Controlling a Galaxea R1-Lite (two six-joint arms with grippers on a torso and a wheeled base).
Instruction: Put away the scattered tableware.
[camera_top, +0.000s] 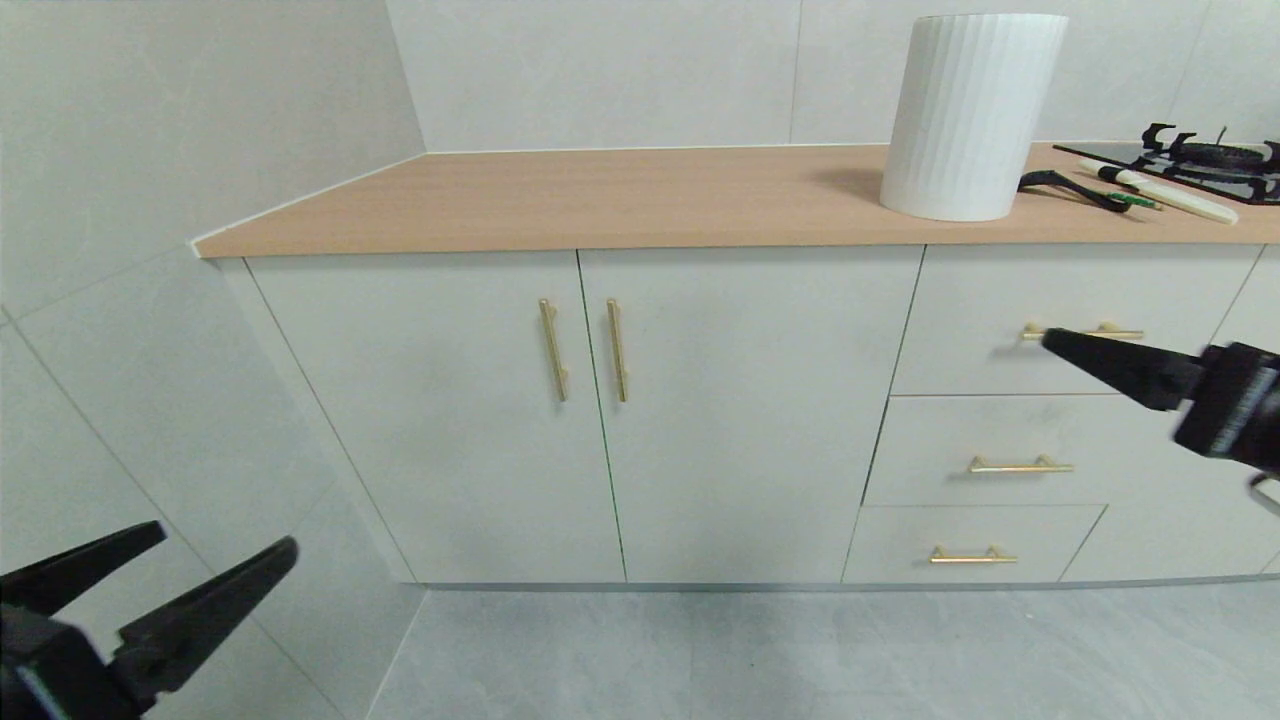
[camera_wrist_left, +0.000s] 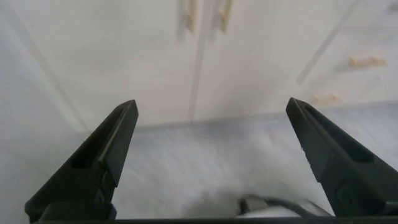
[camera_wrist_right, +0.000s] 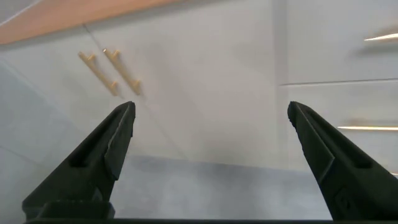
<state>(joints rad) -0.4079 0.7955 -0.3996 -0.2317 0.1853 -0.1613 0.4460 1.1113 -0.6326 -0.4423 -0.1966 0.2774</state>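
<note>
Black utensil (camera_top: 1080, 188), kind unclear, beside white canister (camera_top: 965, 115)

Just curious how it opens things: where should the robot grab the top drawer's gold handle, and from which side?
Grip the middle of the top drawer handle, between its two posts, coming from the front. The bar lies level and stands off the drawer face, so jaws could close above and below it.

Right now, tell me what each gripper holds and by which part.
Nothing is held. The left gripper and the right gripper are both open and empty, in front of the cabinet.
</note>
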